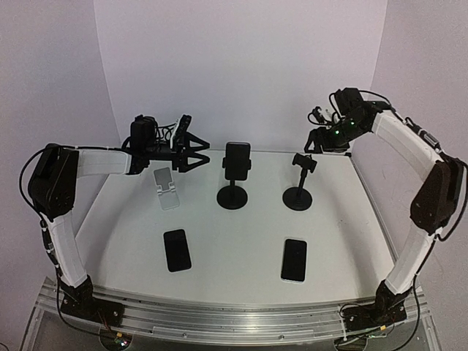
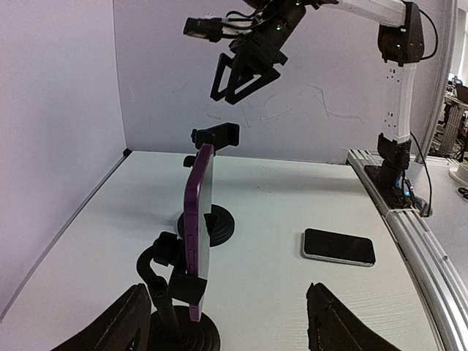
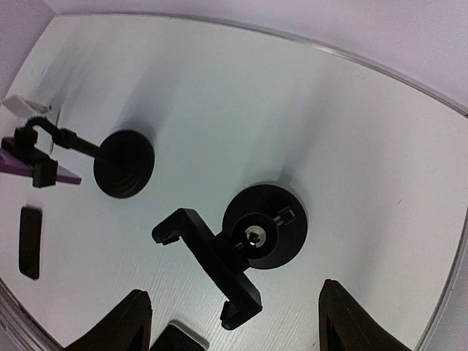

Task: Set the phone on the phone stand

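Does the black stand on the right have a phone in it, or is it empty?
Empty. The right-hand black round-based phone stand shows a bare clamp, while the middle black stand grips a purple-edged phone.

Look past your left fingers (image 2: 121, 322): a stand (image 2: 186, 335) sits on the worktop (image 2: 292, 197) just in front of them, with a phone (image 2: 199, 219) held up on it. The empty stand (image 2: 223, 228) is behind that one, under your right fingers (image 3: 128, 325). A flat phone (image 2: 338, 246) lies on the worktop further off, to the right of your left fingers.
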Robot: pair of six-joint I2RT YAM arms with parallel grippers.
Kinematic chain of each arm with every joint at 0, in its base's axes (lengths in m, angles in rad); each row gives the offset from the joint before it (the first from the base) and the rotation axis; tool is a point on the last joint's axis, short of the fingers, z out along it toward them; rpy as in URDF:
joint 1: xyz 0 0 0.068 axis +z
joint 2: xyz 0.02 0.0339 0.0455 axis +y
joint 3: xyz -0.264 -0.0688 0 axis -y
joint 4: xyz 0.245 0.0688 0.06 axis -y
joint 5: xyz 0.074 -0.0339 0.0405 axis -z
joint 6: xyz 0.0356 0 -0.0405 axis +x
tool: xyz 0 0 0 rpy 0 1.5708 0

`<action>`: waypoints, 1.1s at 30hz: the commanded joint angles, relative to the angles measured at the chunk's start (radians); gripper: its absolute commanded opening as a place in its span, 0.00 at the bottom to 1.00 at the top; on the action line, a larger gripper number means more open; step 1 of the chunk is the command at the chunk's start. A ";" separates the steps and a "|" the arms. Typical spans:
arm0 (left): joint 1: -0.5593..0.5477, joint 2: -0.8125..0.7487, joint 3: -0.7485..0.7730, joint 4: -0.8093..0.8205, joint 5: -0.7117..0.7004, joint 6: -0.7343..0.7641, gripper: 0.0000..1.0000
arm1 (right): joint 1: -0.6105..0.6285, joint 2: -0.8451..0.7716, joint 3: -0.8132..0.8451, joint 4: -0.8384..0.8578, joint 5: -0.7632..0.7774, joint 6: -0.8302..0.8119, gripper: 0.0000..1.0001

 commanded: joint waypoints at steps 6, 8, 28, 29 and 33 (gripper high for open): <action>0.007 -0.104 -0.042 -0.006 -0.027 0.038 0.72 | -0.049 0.208 0.224 -0.201 -0.211 -0.297 0.67; 0.007 -0.106 -0.043 -0.011 -0.032 0.042 0.72 | -0.050 0.225 0.226 -0.201 -0.229 -0.301 0.63; 0.008 -0.087 -0.028 0.003 -0.044 0.030 0.72 | -0.049 0.257 0.170 -0.209 -0.274 -0.297 0.39; 0.009 -0.087 -0.028 0.003 -0.044 0.029 0.72 | -0.049 0.257 0.171 -0.206 -0.267 -0.296 0.36; 0.009 -0.086 -0.026 0.003 -0.043 0.028 0.72 | -0.047 0.261 0.161 -0.197 -0.245 -0.295 0.30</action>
